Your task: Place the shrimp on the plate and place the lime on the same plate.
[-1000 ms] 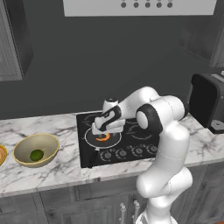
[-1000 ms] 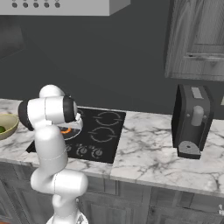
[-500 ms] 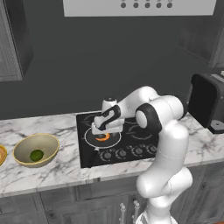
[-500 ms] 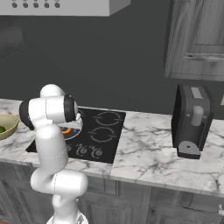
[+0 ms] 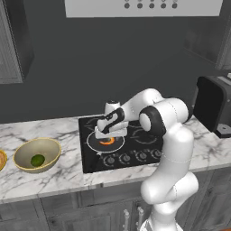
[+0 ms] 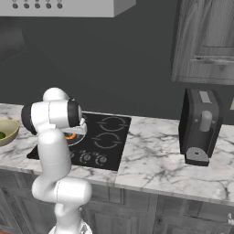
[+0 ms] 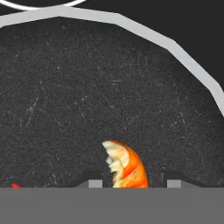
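The orange shrimp point(image 7: 127, 168) lies in a round dark pan point(image 5: 95, 145) on the cooktop. My gripper point(image 5: 108, 136) is down over it, and its two tips stand on either side of the shrimp in the hand view, narrowed but with a gap on the right side. The shrimp point(image 5: 107, 141) peeks out just under the hand. The dark green lime point(image 5: 37, 159) rests in a tan-yellow bowl point(image 5: 25, 151) on the counter to the left. A sliver of the orange-rimmed plate point(image 5: 1, 160) shows at the far left edge.
The black cooktop point(image 5: 140, 151) has a row of knobs along its front. A dark coffee machine point(image 6: 201, 125) stands on the marble counter to the right. Dark cabinets and a hood hang above.
The fingers have narrowed around the shrimp. The arm and the hand have stayed in place over the pan.
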